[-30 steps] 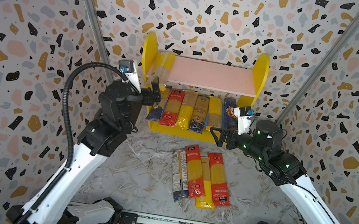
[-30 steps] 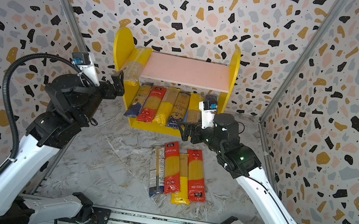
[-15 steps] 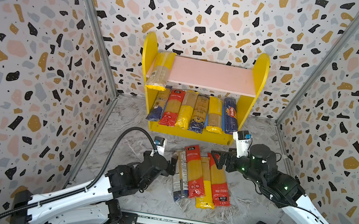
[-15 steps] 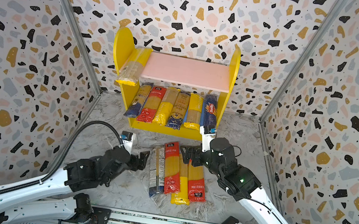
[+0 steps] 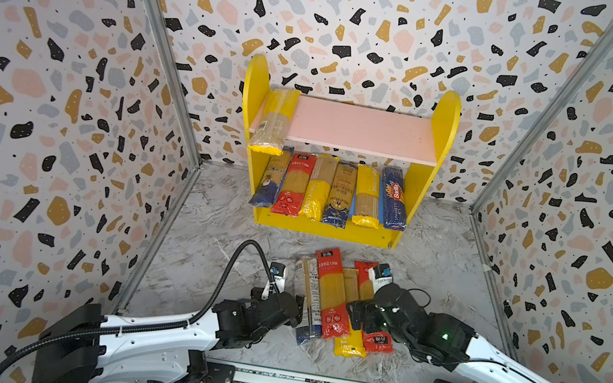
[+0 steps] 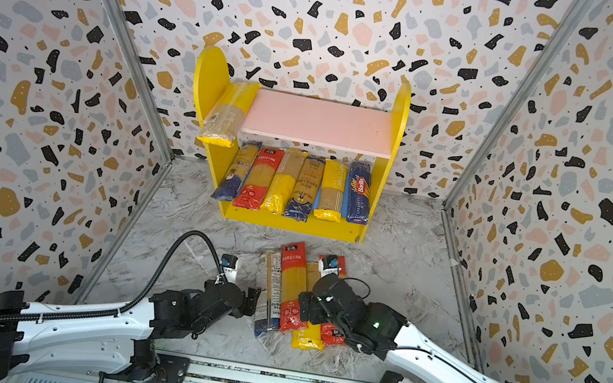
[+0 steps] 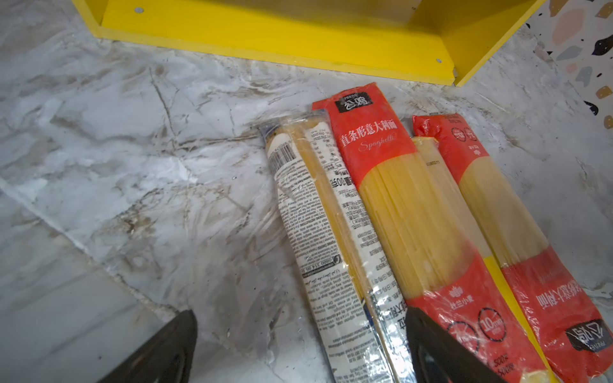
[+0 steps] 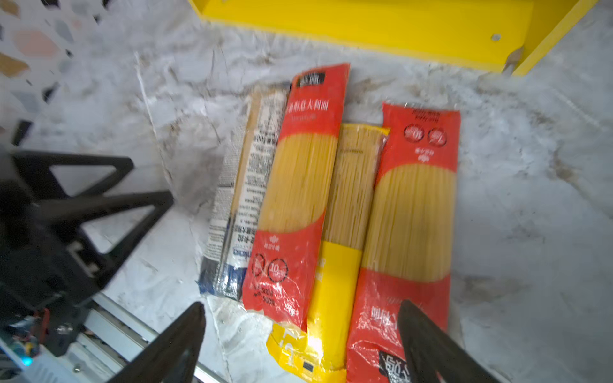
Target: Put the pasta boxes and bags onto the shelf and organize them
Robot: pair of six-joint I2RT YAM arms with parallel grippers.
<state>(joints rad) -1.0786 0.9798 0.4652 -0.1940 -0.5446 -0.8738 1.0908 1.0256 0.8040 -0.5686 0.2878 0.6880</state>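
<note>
Marble floor (image 5: 205, 234), shelf (image 5: 325, 230), four pasta packs (image 5: 332, 302)

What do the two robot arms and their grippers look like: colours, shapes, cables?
Both have white shells and black joints. A black ribbed hose runs along the left arm; the right arm shows a small green light. The left gripper and right gripper have black fingers tapering to points.

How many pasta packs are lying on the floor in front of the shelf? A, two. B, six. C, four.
C: four lie side by side on the marble floor: a printed-label pack, a red-ended pack, a yellow-ended pack and a second red-ended pack.
</note>
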